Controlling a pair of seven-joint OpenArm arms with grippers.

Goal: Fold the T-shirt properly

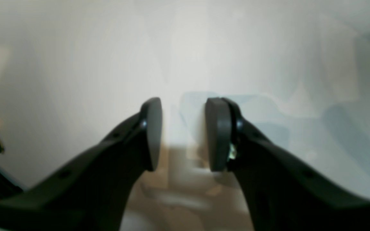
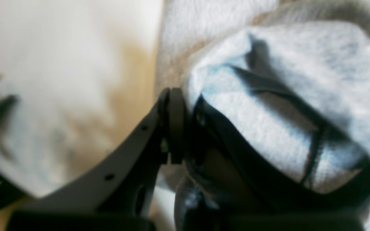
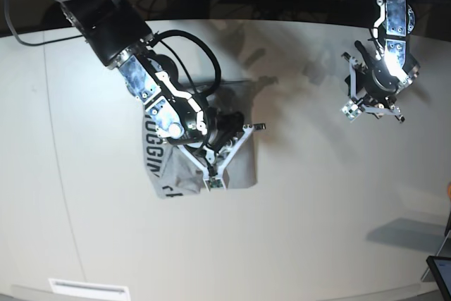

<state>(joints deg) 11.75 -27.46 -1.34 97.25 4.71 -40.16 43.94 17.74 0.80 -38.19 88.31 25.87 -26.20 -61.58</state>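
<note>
A: T-shirt (image 3: 239,167), where's it lying?
B: Bunched mid-table (image 3: 317,230); right gripper (image 3: 211,172) is pinching its edge, likely for folding.
A: Left gripper (image 3: 372,107)?
B: Hovering well right of it, pads apart, empty.

Both wrist views are soft and blurred; in the left wrist view the background is a pale, washed-out haze. The base view is sharper, with even light from above on the white worktop (image 3: 296,230), a dark far edge, and soft grey shadows beside the arms.
</note>
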